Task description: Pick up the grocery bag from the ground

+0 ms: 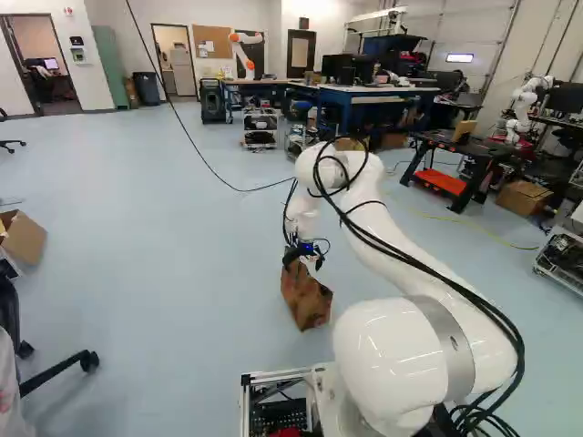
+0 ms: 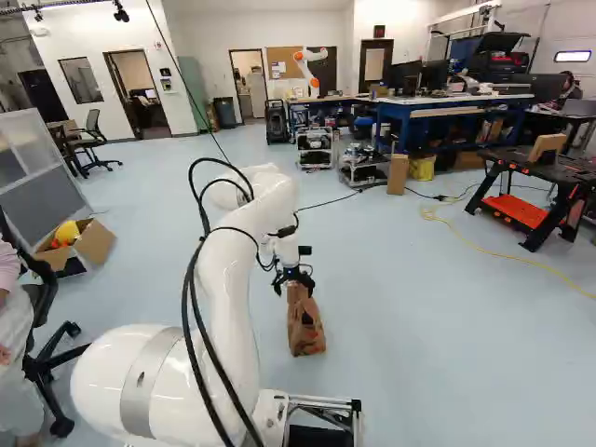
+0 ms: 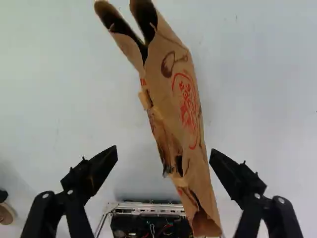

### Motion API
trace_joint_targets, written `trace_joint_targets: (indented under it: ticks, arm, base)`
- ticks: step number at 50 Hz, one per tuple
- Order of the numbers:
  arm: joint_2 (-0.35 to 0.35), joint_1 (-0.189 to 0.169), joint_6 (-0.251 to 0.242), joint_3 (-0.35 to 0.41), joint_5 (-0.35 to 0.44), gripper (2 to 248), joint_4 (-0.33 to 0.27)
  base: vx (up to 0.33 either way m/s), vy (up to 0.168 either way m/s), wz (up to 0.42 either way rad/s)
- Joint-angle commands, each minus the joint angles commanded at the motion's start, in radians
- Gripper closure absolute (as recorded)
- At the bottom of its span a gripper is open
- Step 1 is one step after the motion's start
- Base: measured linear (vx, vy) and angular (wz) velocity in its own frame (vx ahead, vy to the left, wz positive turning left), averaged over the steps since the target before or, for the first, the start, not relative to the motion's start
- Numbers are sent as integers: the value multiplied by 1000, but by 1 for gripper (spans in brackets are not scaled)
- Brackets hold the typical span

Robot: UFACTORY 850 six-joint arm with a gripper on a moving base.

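Note:
In the right base view my gripper points down over the top of the brown paper grocery bag, which stands on the floor. The left base view has the same gripper at the upper end of the bag. Seen from the wrist, the gripper is wide open, and the narrow, crumpled bag with red print runs between its fingers and out ahead of them. One finger is close to the bag's side; whether it touches is unclear. The other finger stands clearly apart from the paper.
The base's metal frame is close by the bag. An open cardboard box and an office chair with a seated person stand at the left. Farther off are a black and orange workbench, blue tables and another robot.

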Motion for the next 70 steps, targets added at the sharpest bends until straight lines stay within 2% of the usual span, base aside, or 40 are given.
trace_joint_targets:
  ticks: [24, 42, 43, 47, 48, 52, 53, 57, 58, 63, 64, 68, 69, 70]
  arm:
    - [-218, 0, 0, -287, 14, 3, 0]
    - [-242, 0, 0, -320, 14, 7, 0]
    - [-243, 0, 0, -320, 14, 42, 0]
    - [-243, 0, 0, -320, 14, 42, 0]
    - [-243, 0, 0, -320, 14, 80, 0]
    - [-243, 0, 0, -320, 14, 80, 0]
    - [-243, 0, 0, -320, 14, 119, 0]
    - [-243, 0, 0, -320, 14, 119, 0]
    - [-243, 0, 0, -320, 14, 158, 0]
    - [-243, 0, 0, -320, 14, 158, 0]
    - [-243, 0, 0, -320, 14, 196, 0]
    - [-243, 0, 0, -320, 14, 196, 0]
    - [-243, 0, 0, -320, 14, 225, 0]
    - [-243, 0, 0, -320, 14, 225, 0]
  base:
    - [0, 0, 0]
    - [0, 0, 0]
    - [0, 0, 0]
    - [0, 0, 0]
    - [0, 0, 0]
    - [0, 0, 0]
    - [0, 0, 0]
    - [0, 0, 0]
    - [0, 0, 0]
    - [0, 0, 0]
    - [0, 0, 0]
    - [0, 0, 0]
    - [0, 0, 0]
    - [0, 0, 0]
